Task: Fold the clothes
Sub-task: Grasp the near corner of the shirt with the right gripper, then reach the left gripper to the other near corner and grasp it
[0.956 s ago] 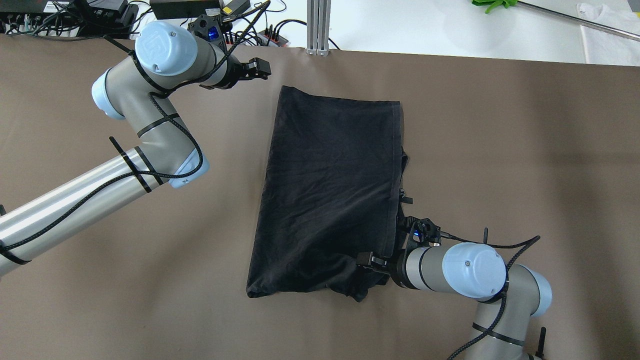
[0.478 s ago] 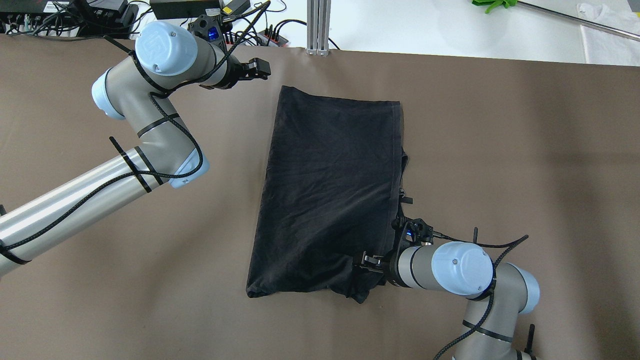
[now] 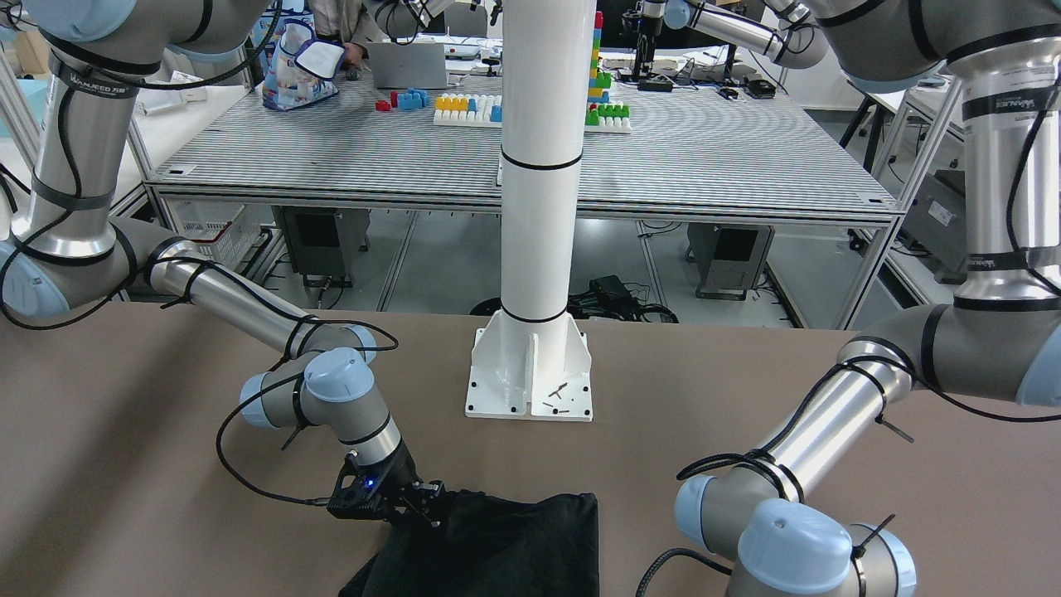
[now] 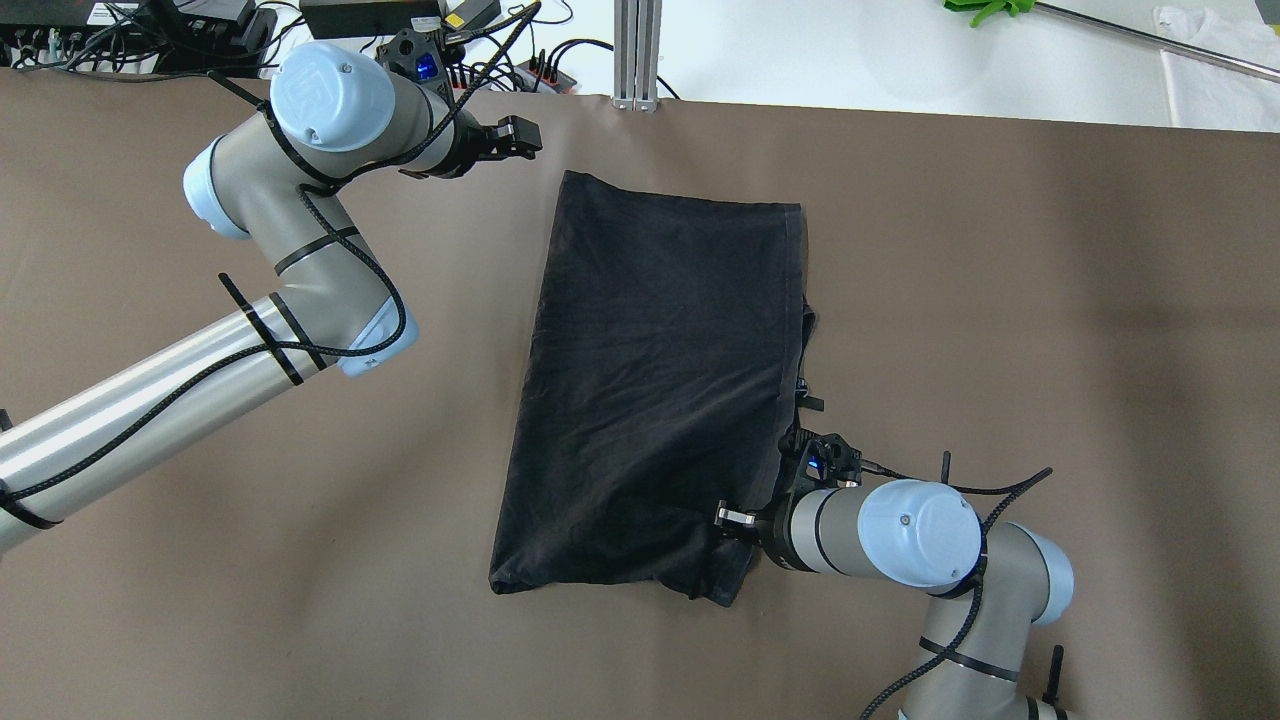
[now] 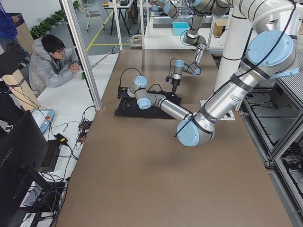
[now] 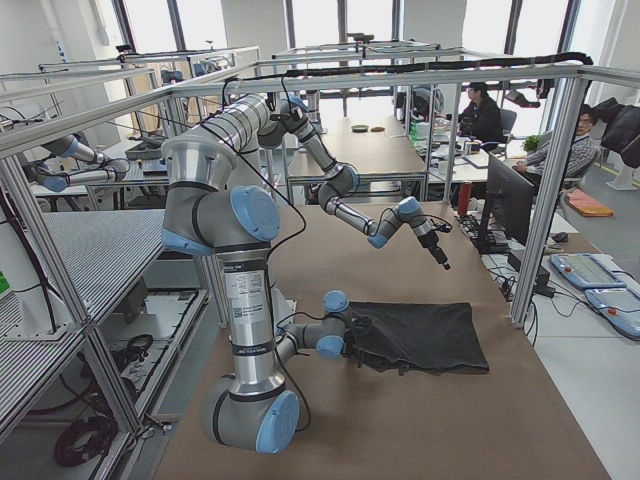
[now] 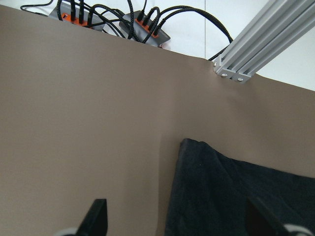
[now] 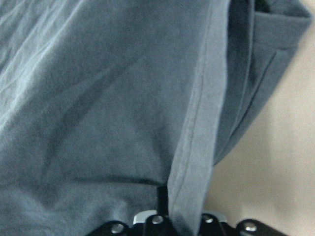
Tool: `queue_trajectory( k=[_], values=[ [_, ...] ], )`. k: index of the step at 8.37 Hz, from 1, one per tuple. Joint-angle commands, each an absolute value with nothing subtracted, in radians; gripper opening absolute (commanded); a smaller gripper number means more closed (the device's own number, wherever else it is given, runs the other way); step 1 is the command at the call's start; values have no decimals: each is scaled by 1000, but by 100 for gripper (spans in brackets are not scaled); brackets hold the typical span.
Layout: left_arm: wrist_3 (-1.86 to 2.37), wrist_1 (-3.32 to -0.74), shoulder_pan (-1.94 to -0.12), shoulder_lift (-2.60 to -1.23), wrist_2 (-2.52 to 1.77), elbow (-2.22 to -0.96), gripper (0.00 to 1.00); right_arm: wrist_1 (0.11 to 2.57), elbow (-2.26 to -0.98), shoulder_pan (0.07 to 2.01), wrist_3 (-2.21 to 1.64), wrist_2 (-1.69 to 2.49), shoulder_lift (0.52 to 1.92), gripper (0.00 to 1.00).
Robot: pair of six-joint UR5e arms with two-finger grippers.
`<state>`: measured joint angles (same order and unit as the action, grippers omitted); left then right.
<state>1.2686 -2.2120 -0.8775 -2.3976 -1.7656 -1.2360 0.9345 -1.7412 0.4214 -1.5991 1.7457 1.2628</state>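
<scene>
The clothes (image 4: 650, 380) are one black garment lying folded and roughly rectangular in the middle of the brown table (image 4: 1000, 300), long side running away from me. My right gripper (image 4: 733, 519) is at its near right corner, closing on the hemmed edge. In the right wrist view that hem (image 8: 197, 147) runs down between the fingers. The front-facing view shows the same pinch (image 3: 427, 500) on the clothes (image 3: 506, 547). My left gripper (image 4: 522, 136) hovers open just beyond the far left corner. Its fingertips (image 7: 97, 216) stand wide apart above the bare table, with the clothes' corner (image 7: 236, 196) ahead.
A white pole on a base plate (image 3: 530, 377) stands at the table's near side between the arms. Power strips and cables (image 4: 500, 70) and an aluminium post (image 4: 637, 55) line the far edge. A seated person (image 5: 49, 64) is beyond that edge.
My right arm has drawn slightly left toward the clothes, and the near right corner has bunched a little. The left arm has not moved.
</scene>
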Motion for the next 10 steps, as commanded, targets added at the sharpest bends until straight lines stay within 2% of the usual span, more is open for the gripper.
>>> queue_trajectory(
  k=[1,2,4,8,10],
  values=[
    [1269,-2212,-879,-2398,-1767,-1244,100,931,-1753,423,-1618,1747,1261,0],
    [1287,-2210,-884,-2392,-1781,-1270,100,931,-1761,428,-1615,1759,1264,0],
    [1465,-2209,-859,-2300,-1851,-1412,100,930,-1790,430,-1603,1763,1272,0],
    [1742,-2207,-630,-2099,-1754,-1742,100,930,-1815,434,-1595,1763,1289,0],
    [1786,-2201,-484,-2037,-1628,-1804,100,928,-1813,442,-1560,1761,1287,0]
  ],
)
